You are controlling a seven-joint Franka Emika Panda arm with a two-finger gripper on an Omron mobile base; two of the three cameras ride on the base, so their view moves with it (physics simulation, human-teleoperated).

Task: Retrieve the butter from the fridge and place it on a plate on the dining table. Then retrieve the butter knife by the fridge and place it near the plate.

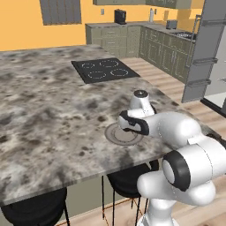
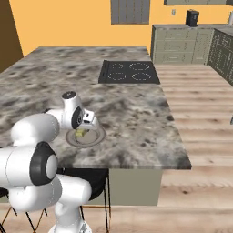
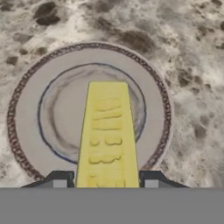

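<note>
Right, I have the claw [image 3: 105, 183] clamped on the butter [image 3: 107, 133], one dark finger tip [image 3: 60, 180] on each long side of the yellow stick, which runs straight out ahead of the claw over the middle of the plate [image 3: 30, 105]. From the hand camera I cannot tell whether the butter's far end touches the dish or hangs just above it. The plate sits directly under the claw on the dining table [image 1: 39, 110], near the table's edge on the robot's side. In the right base view the claw [image 2: 86, 129] points down at the plate [image 2: 95, 138] with a bit of yellow butter [image 2: 80, 133] showing beneath it. In the left base view the arm's wrist covers part of the plate [image 1: 115, 136]. The table top is a grey-brown marbled stone, mottled with darker patches all around the plate. Beyond the claw, further across the table, lies the black cooktop [image 1: 104, 69] set flush into the stone. Below the near edge, under the claw, black round stools [image 1: 37, 209] are tucked in. Off to the claw's right, across a strip of pale wooden floor [image 2: 200, 104], the fridge door [image 1: 203, 55] stands open. Olive-green cabinets [image 1: 163, 48] line the far side, under orange walls [image 1: 22, 24].
</note>
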